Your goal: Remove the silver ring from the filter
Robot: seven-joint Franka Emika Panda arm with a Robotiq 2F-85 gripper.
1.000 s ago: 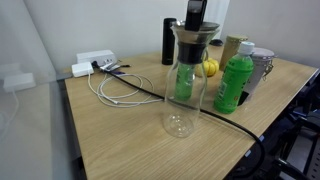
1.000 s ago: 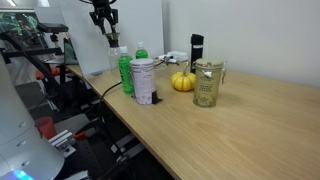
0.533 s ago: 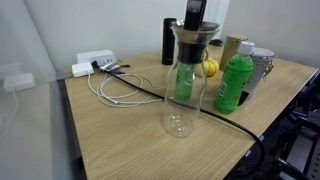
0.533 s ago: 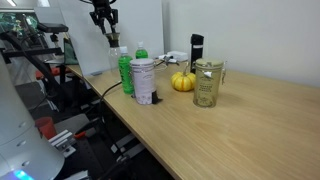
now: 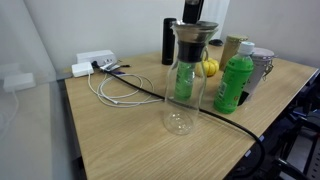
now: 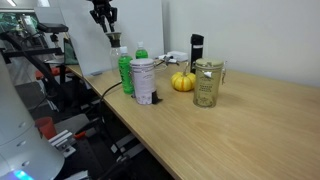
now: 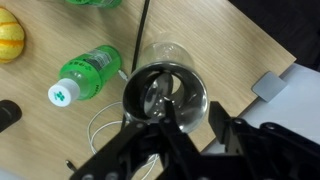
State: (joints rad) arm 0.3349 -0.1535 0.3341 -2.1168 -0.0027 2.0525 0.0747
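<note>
A clear glass carafe [image 5: 182, 90] stands mid-table with the dark conical filter [image 5: 193, 40] in its mouth. The silver ring [image 5: 193, 28] shows as a thin bright band on the filter's top rim. In the wrist view I look straight down into the filter [image 7: 160, 95], with the ring's shiny edge [image 7: 199, 92] around it. My gripper [image 7: 185, 125] hangs just above the carafe mouth with its fingers apart, one over the filter and one outside the rim. It also shows in both exterior views [image 5: 194, 10] [image 6: 103, 14].
Beside the carafe are a green bottle [image 5: 236, 82], a small yellow pumpkin [image 5: 210, 68], a tall black flask [image 5: 168, 42] and a pale lilac tin with a lid [image 6: 208, 83]. White cables [image 5: 115, 88] and a power strip [image 5: 92, 62] lie at the back. A black cable crosses the table.
My gripper has risen slightly above the carafe mouth. The carafe, filter and ring have shifted slightly.
</note>
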